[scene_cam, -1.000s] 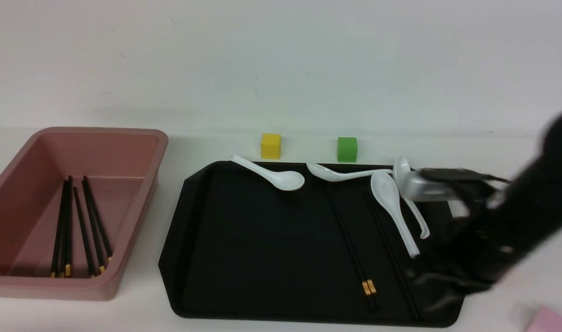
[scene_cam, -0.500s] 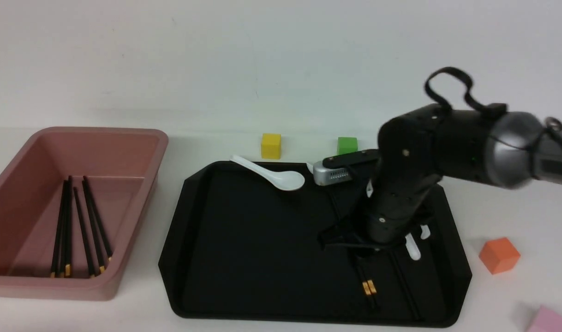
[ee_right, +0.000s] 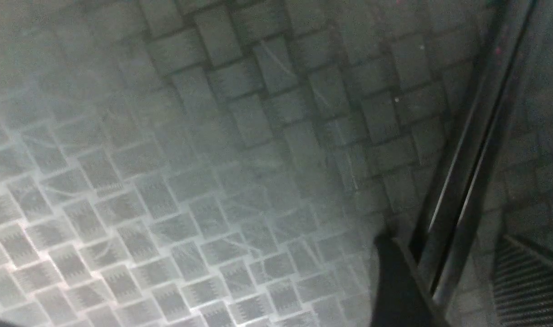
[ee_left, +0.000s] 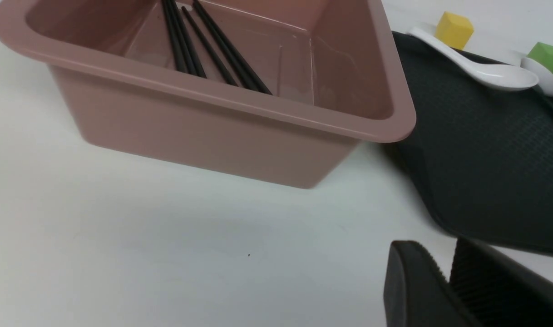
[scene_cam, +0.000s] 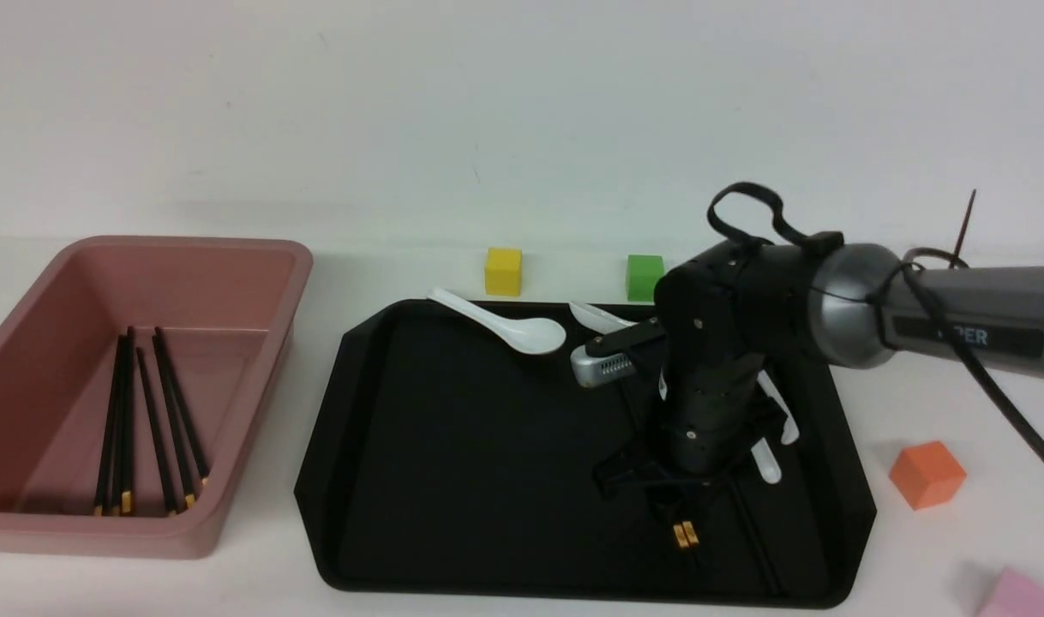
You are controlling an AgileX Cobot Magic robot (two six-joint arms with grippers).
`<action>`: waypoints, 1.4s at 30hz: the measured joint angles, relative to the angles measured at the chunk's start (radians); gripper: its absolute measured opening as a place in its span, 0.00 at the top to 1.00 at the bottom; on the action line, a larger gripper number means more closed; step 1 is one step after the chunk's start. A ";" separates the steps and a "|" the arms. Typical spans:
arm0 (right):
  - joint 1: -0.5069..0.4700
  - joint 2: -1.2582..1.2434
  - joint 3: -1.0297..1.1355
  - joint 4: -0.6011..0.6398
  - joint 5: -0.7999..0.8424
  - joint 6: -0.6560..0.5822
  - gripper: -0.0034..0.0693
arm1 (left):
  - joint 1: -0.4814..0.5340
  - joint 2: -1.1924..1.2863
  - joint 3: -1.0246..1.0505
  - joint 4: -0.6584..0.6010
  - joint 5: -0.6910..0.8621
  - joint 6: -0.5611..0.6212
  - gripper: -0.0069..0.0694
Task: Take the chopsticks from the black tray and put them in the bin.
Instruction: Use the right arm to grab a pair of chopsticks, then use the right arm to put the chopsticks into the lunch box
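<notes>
A pair of chopsticks (scene_cam: 684,536) lies on the black tray (scene_cam: 453,463), its gold bands toward the front edge. A single chopstick (scene_cam: 758,540) lies just right of the pair. My right gripper (scene_cam: 659,490) points down over the pair, close to the tray. In the right wrist view the right gripper (ee_right: 453,259) is open, its fingers on either side of the two sticks (ee_right: 467,172). Several chopsticks (scene_cam: 145,420) lie in the pink bin (scene_cam: 256,257). My left gripper (ee_left: 440,261) is partly open and empty, low over the table near the bin (ee_left: 240,122), and is out of the front view.
White spoons lie at the tray's back edge (scene_cam: 509,324) (scene_cam: 603,317), and two more (scene_cam: 775,428) are partly hidden behind the right arm. A yellow block (scene_cam: 503,271) and a green block (scene_cam: 644,276) stand behind the tray. An orange block (scene_cam: 927,473) and a pink block (scene_cam: 1015,596) lie right of the tray.
My right arm has swung in from the right edge over the tray, moved left and come down over the pair of chopsticks. The chopsticks and spoons have not moved.
</notes>
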 joint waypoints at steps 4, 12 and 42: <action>0.000 0.000 0.000 0.007 0.018 0.000 0.65 | 0.000 0.000 0.000 0.000 0.000 0.000 0.71; 0.000 -0.008 -0.043 0.015 0.187 -0.015 0.76 | 0.000 0.000 0.000 0.000 0.000 0.000 0.70; 0.239 0.158 -0.556 1.262 -0.297 -0.911 0.76 | 0.000 0.000 0.000 0.000 0.000 0.000 0.68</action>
